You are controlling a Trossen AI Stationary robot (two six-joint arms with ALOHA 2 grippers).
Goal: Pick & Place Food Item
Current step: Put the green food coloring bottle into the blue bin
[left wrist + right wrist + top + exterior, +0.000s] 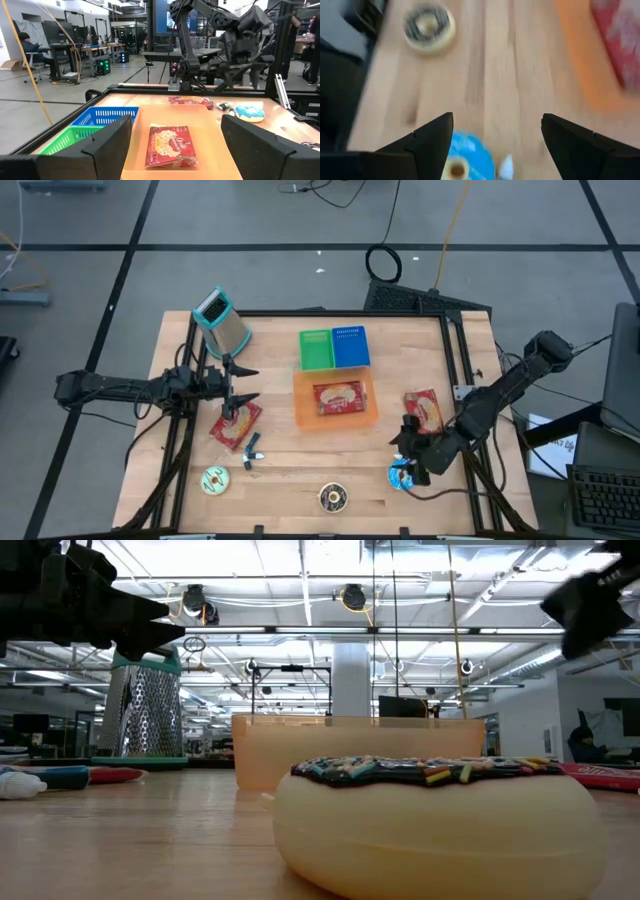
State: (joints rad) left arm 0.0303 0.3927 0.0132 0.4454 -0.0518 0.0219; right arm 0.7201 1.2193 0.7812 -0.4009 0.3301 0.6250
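Note:
An orange tray (300,408) stands mid-table with a red snack bag (338,397) lying flat in it. A second red bag (424,410) lies to the tray's right, and a third (237,423) to its left. My right gripper (405,455) hangs open and tilted down just above a blue-iced donut (465,159) near the table's near right, touching nothing. That donut (402,476) lies flat on the wood. My left gripper (248,384) waits open and level to the tray's left, facing the tray (215,150).
A chocolate sprinkle donut (333,498) lies at the near edge, and a pale donut (214,480) at the near left. A small tube (250,448) lies by the left bag. Green (317,349) and blue (351,346) baskets stand behind the tray. A grater (222,320) stands far left.

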